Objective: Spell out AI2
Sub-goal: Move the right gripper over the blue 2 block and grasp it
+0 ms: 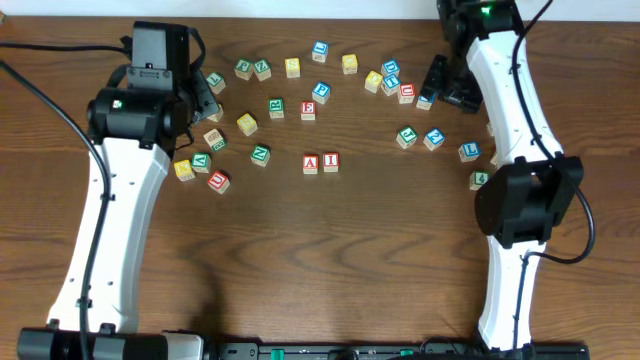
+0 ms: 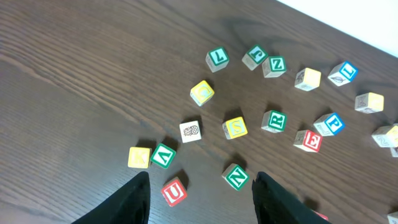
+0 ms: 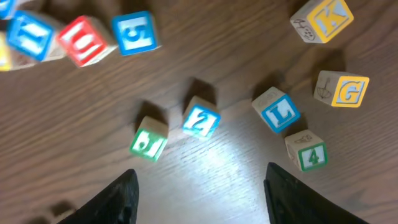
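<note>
And the right hand (image 3: 200,171) hovers over the dark wooden bench (image 3: 205,62), fingers partly spread, nothing between them. Just ahead of it, lined up with the gap, sits the small wooden blue "2" cube (image 3: 201,120), untouched. A green-printed cube (image 3: 149,142) lies just beside that on one side and a blue "L" cube (image 3: 277,111) on the other. Over to the left hand (image 2: 202,177): partly spread, empty, with a green "N" cube (image 2: 236,177) below its gap. The red "A" cube (image 1: 311,164) and red "I" cube (image 1: 330,161) stand side by side, a small gap between them, well apart from both hands.
</note>
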### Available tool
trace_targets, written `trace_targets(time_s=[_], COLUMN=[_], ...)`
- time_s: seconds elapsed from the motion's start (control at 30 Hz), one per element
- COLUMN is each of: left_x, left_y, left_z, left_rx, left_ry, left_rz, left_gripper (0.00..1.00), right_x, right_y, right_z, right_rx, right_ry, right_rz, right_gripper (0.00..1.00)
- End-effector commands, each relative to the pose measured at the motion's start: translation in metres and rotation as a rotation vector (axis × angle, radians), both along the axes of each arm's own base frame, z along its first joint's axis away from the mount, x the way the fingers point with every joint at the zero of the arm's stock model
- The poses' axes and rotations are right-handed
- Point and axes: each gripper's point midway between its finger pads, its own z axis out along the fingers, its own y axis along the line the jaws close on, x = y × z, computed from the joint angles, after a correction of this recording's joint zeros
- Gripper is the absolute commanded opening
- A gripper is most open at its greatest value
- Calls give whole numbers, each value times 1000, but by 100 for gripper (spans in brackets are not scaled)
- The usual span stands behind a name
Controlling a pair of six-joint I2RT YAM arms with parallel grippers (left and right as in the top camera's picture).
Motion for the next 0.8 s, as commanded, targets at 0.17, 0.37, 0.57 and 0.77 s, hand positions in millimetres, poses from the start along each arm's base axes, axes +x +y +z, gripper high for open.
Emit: trace_targets(time_s=[0.17,0.37,0.57,0.77], left_x=[1,1,1,1], left_y=[3,3,3,3], left_z=[-12,-12,-12,-12], left_rx=[17,17,17,17], left_ry=[34,35,35,35], left_rz=[-5,-5,-5,-5], left_gripper=[52,52,52,52], right_x=[-6,-15,-19,-25], right_y=[-8,-2,-2,-2], right_z=[-26,-56,-68,-88], right_rx=[9,41,45,40], right_ry=[37,83,103,121], right_rz=[-64,-88,-88,-87], right_gripper=[55,52,52,53])
